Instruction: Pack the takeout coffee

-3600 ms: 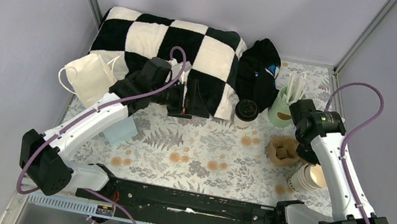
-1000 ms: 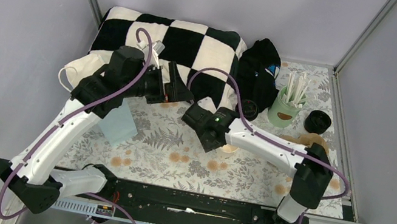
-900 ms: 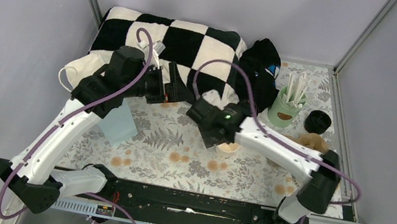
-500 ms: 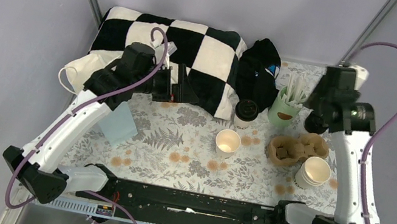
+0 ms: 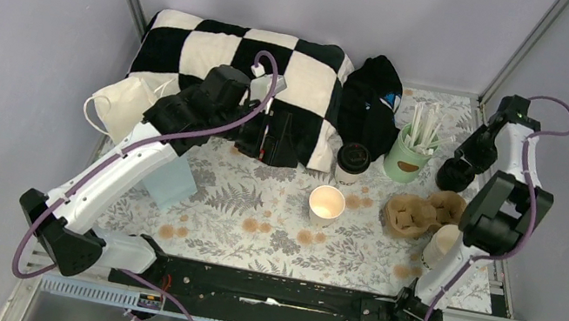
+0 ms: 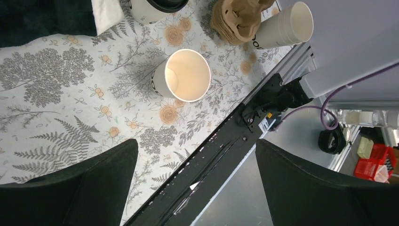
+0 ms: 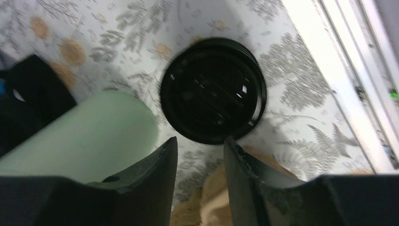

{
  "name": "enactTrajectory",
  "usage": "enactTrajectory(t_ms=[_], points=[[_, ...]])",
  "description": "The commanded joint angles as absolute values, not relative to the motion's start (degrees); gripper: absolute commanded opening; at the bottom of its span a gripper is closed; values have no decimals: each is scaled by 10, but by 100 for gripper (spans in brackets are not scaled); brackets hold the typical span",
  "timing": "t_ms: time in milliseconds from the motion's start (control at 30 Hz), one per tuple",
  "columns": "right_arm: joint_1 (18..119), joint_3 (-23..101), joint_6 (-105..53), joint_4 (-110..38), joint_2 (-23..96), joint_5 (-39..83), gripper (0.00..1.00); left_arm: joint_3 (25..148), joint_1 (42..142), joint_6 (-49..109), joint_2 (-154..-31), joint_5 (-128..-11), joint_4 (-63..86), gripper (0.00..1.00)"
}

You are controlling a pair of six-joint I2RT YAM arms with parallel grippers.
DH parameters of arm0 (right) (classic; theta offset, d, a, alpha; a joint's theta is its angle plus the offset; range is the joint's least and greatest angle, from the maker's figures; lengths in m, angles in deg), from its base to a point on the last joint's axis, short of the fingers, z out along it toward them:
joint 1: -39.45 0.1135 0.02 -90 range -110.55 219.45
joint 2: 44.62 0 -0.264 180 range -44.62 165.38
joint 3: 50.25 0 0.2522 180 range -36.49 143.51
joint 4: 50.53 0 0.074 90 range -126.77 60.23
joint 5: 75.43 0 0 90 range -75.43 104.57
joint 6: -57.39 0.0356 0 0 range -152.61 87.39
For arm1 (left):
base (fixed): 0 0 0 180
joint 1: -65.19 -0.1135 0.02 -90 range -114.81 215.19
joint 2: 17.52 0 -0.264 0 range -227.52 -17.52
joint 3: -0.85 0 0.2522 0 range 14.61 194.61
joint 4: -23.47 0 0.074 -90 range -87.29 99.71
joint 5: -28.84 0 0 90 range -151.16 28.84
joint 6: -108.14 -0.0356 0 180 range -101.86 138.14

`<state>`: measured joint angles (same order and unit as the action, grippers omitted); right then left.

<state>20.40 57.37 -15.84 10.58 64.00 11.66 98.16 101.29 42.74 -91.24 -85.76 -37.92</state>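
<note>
White paper cup with round black plastic lid, upright on floral table cover just beside checkered cloth; unlidded white paper cup near; right gripper parted over loose black lid; left gripper spread wide, empty.

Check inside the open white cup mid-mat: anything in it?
The open white cup shows only its bare cream inner wall, nothing visibly in it. Part of its floor is hidden behind the rim.

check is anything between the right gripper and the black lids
Nothing visible. The lids lie uncovered straight ahead of the right gripper; the mint cup stands close beside them, on the left in the wrist view.
</note>
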Motion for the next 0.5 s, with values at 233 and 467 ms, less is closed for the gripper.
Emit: enactTrajectory(t_ms=[233, 467], points=[[204, 687, -100, 109, 726, 174, 49, 1008, 1015, 392, -924, -839, -379, 99], [215, 706, -84, 117, 764, 159, 52, 1007, 1015, 390, -927, -839, -379, 99]])
